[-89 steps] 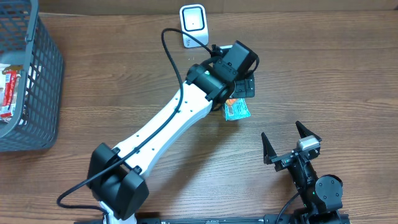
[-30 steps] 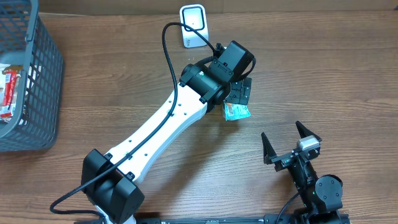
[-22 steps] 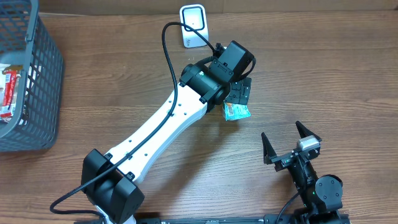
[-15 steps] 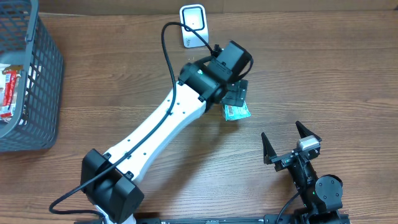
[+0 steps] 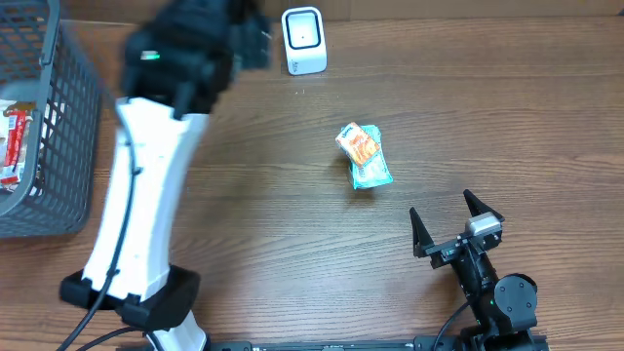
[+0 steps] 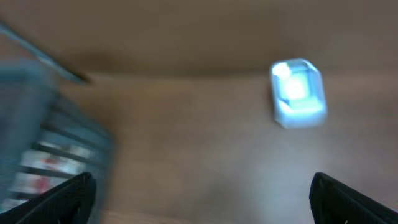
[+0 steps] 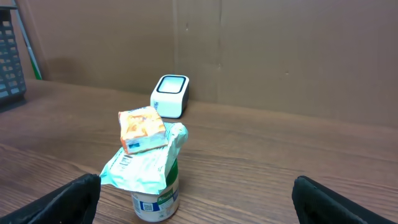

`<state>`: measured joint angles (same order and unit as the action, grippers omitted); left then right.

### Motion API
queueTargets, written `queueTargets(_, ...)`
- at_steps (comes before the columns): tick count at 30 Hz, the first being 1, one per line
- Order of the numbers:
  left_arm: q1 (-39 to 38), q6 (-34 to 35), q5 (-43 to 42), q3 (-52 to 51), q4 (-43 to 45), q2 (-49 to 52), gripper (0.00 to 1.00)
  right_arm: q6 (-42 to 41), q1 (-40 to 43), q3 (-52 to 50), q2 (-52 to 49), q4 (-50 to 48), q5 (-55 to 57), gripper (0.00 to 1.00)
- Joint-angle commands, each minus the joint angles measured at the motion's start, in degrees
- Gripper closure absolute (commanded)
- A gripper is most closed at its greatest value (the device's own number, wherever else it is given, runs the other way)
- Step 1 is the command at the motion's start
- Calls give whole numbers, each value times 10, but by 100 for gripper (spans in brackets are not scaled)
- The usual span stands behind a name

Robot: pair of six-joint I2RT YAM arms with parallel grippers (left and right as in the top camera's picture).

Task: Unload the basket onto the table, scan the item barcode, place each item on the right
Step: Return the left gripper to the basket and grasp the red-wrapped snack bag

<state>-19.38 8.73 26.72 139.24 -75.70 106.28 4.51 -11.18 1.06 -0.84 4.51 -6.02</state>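
Item unheld right of centre on the table; both grippers open and empty.

The brown wood-grain table (image 5: 507, 97) fills the overhead frame. The white left arm (image 5: 136, 205) runs up the left side. The left gripper (image 6: 199, 193) is blurred at upper left, its jaws spread wide with nothing between them. A grey plastic mesh basket (image 5: 73, 107) sits at the left edge, with red-and-white packets (image 5: 12, 136) inside. The right gripper (image 5: 441, 205), at lower right, has its jaws spread and empty, apart from the item. A white boxy barcode scanner (image 5: 303, 39) stands at top centre. The small white cup (image 5: 363, 156), with a teal packet and a small orange packet stacked on top, stands upright right of centre, touching neither gripper.
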Motion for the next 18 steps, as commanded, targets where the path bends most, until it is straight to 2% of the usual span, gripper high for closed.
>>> queueTargets(1,52,-112,69,57,-6,-16,0,-2,3,-6,7,-3,-1,0)
queueTargets(8,203,-109,30,55,-3,-22,0,-2,3,-6,7,-3,-1,0)
queueTargets(18,432,-120,-157,26,46,-18,0,-2,3,-6,7,-3,-1,0)
